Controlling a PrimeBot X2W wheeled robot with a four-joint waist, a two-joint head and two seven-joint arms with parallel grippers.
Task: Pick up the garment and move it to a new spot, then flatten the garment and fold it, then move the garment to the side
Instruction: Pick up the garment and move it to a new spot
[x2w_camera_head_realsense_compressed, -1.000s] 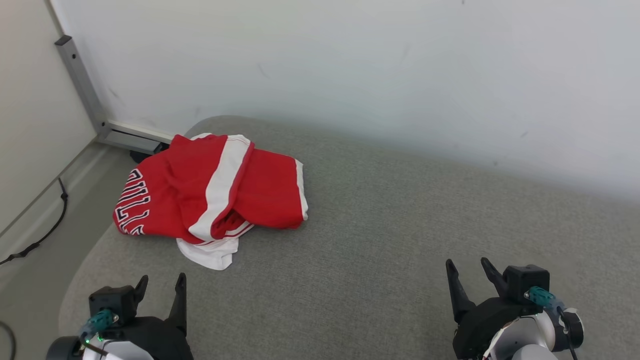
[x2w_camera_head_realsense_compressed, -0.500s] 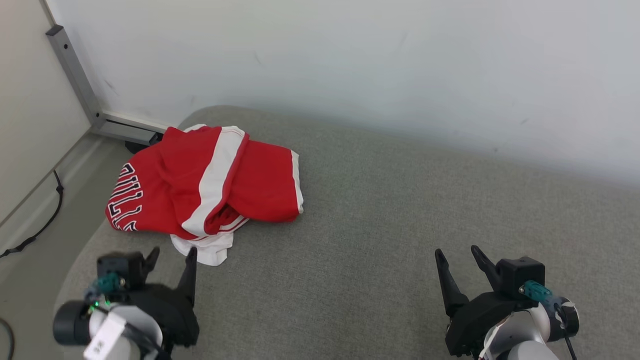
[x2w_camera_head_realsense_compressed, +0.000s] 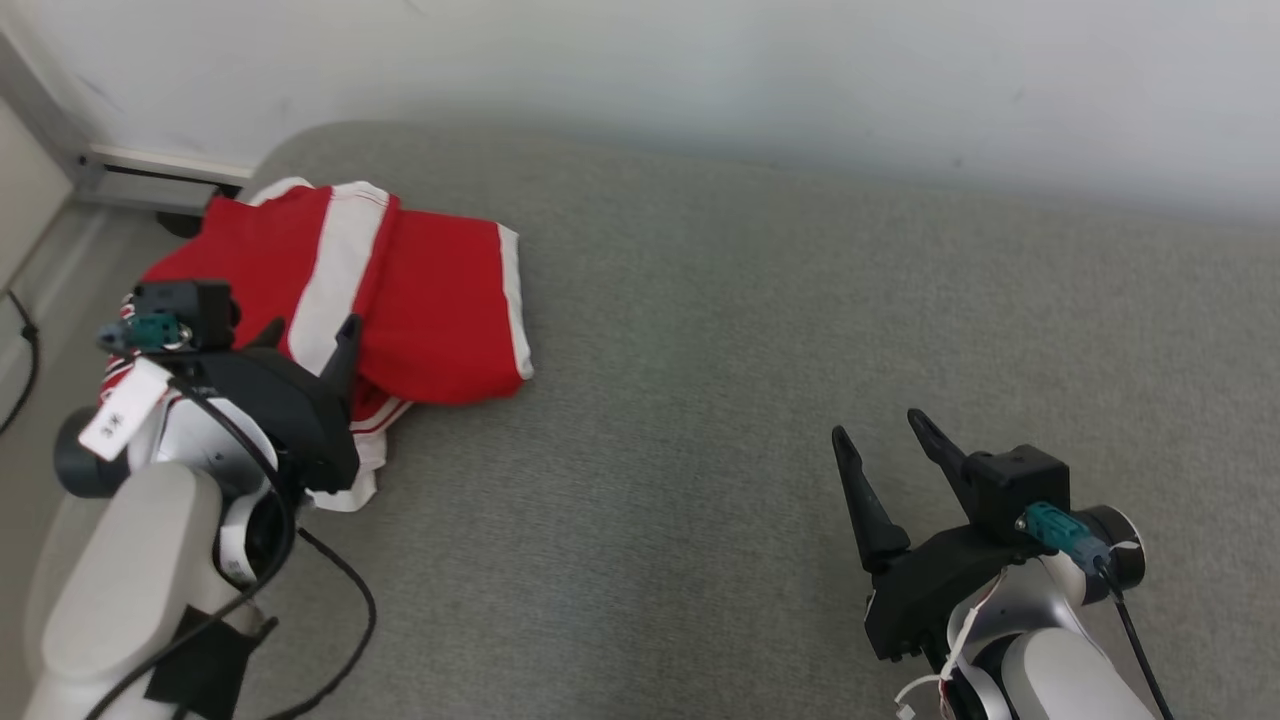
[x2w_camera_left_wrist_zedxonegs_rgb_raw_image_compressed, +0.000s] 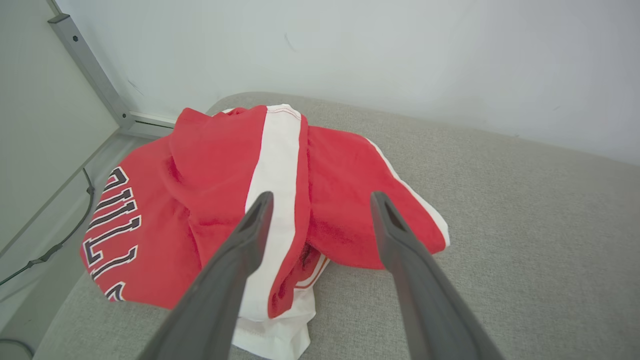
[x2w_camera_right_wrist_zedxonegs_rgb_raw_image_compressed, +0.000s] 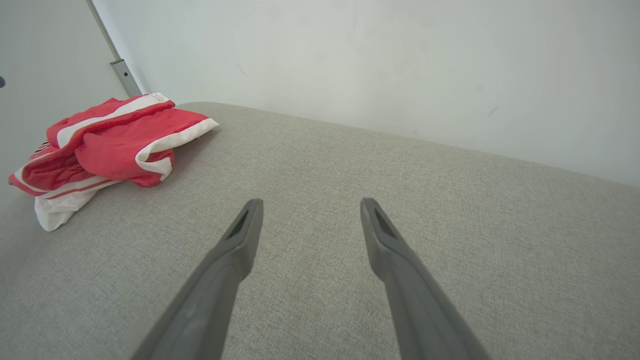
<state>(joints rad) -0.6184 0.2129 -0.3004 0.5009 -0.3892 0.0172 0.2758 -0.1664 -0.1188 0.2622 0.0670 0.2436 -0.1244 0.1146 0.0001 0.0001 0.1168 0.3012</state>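
Note:
A crumpled red garment (x2w_camera_head_realsense_compressed: 440, 300) with white stripes and black lettering lies at the far left of the grey cushioned surface (x2w_camera_head_realsense_compressed: 720, 330). My left gripper (x2w_camera_head_realsense_compressed: 312, 332) stands open over the garment's near edge, with nothing between its fingers. In the left wrist view the garment (x2w_camera_left_wrist_zedxonegs_rgb_raw_image_compressed: 345, 170) lies just beyond and under the spread gripper (x2w_camera_left_wrist_zedxonegs_rgb_raw_image_compressed: 321, 197); whether the tips touch the cloth I cannot tell. My right gripper (x2w_camera_head_realsense_compressed: 877, 428) is open above bare cushion at the lower right, far from the garment. In the right wrist view the garment (x2w_camera_right_wrist_zedxonegs_rgb_raw_image_compressed: 115, 140) lies at the far left, well away from the open gripper (x2w_camera_right_wrist_zedxonegs_rgb_raw_image_compressed: 311, 202).
A white wall (x2w_camera_head_realsense_compressed: 700, 70) runs along the back of the cushion. A grey metal frame (x2w_camera_left_wrist_zedxonegs_rgb_raw_image_compressed: 90, 70) stands in the left corner, and a black cable (x2w_camera_head_realsense_compressed: 25, 360) lies on the floor there. The cushion's rounded left edge is close beside the garment.
The head camera has tilted down and shifted. My left arm has reached forward from the near edge to the garment. The right gripper has moved slightly forward; both stay open.

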